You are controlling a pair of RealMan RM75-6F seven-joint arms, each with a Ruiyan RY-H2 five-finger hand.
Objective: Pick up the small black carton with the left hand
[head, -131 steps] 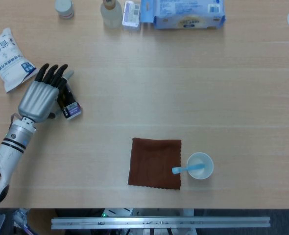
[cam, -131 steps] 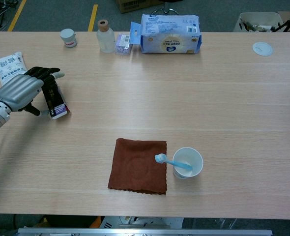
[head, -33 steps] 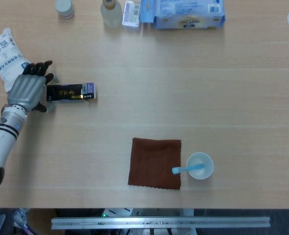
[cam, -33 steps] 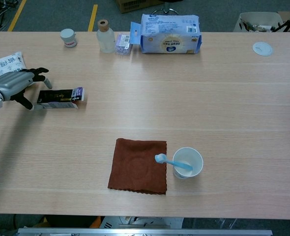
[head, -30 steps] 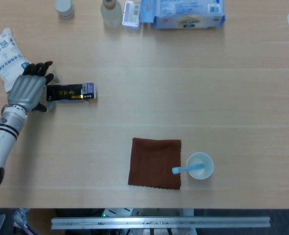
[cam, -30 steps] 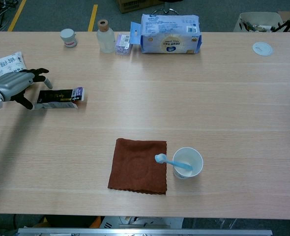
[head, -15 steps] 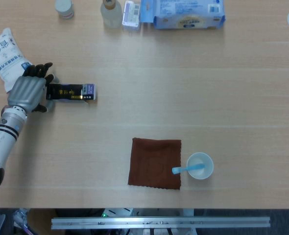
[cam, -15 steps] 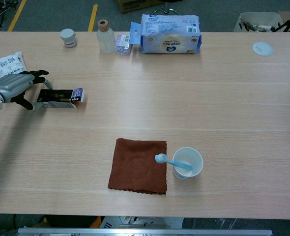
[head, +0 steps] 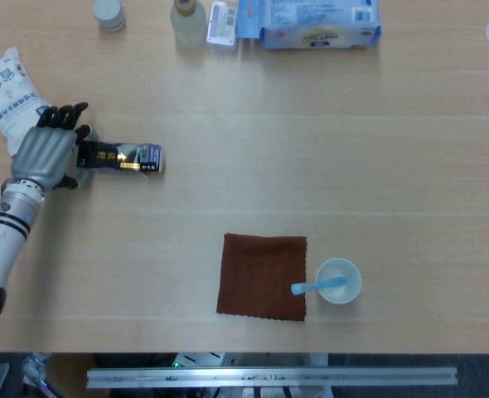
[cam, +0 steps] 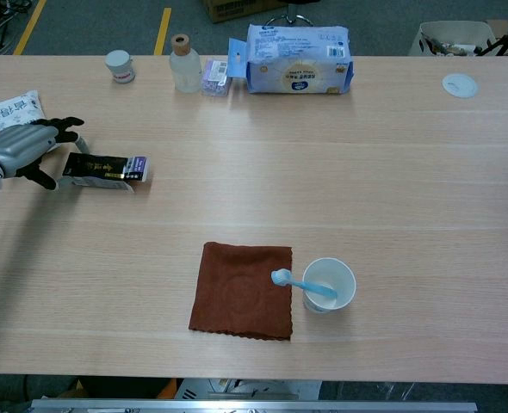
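The small black carton (head: 118,157) looks light and stiff, like a little cardboard box. I think it can be squashed if it is squeezed too hard. Its smooth sides may be a bit slippery. The best place to take hold is across the narrow middle, with the thumb on one long side and the fingers on the other.

It is long and thin. Most of it is black with some gold marks, and the end that points away from the hand is pale purple and white. It lies flat on the desk (head: 311,149), near the left side, with one short end at the left hand (head: 47,155).

The left hand is at that short end. Its dark fingers (cam: 65,122) curl around the end of the carton and touch it. I cannot tell if it truly has a hold yet, because the carton looks as if it rests on the desk. The right hand is not in either view.

Just behind the left hand lies a white bag (head: 10,99) with blue writing. Far off at the back of the desk stand a little jar (head: 108,13), a bottle (head: 188,20) and a big blue and white pack (head: 307,22). Nearer the front lie a brown cloth (head: 263,276) and, just beside it, a white cup (head: 339,281) with a blue toothbrush (head: 315,287) in it.
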